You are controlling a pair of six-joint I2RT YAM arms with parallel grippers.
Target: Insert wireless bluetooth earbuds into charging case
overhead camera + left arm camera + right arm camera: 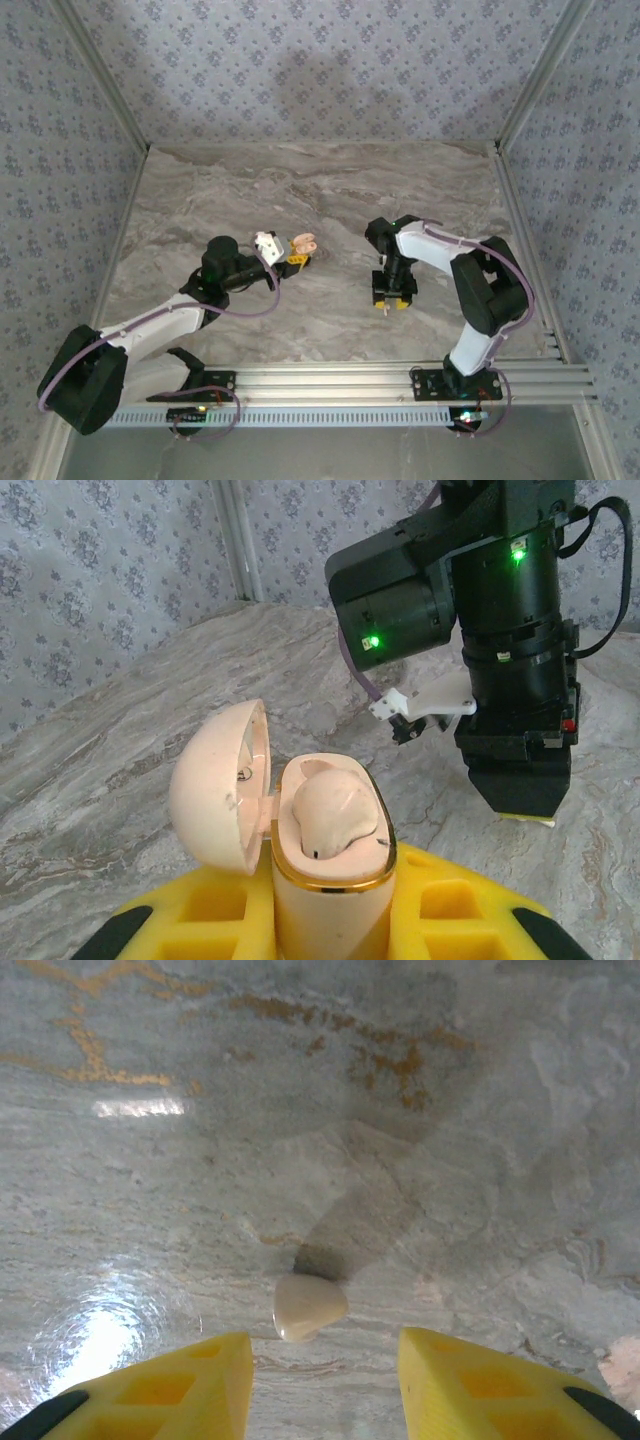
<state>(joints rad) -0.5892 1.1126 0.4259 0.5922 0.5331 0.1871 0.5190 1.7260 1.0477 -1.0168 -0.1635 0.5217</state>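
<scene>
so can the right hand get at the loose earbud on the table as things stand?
Probably yes: the earbud lies on bare marble tabletop between the right hand's open fingers, nothing touching or covering it.

1. Top external: high above and behind both arm bases, looking down on the whole table (pixel 300 190) from afar.
2. Left wrist: close behind the left fingers (pixel 160 920), facing across the table at the right arm (pixel 500 630).
3. Right wrist: straight down, close over the table, past the right fingers (pixel 170 1390).
4. Top and left wrist views share the right arm and the charging case (pixel 330 880).
</scene>
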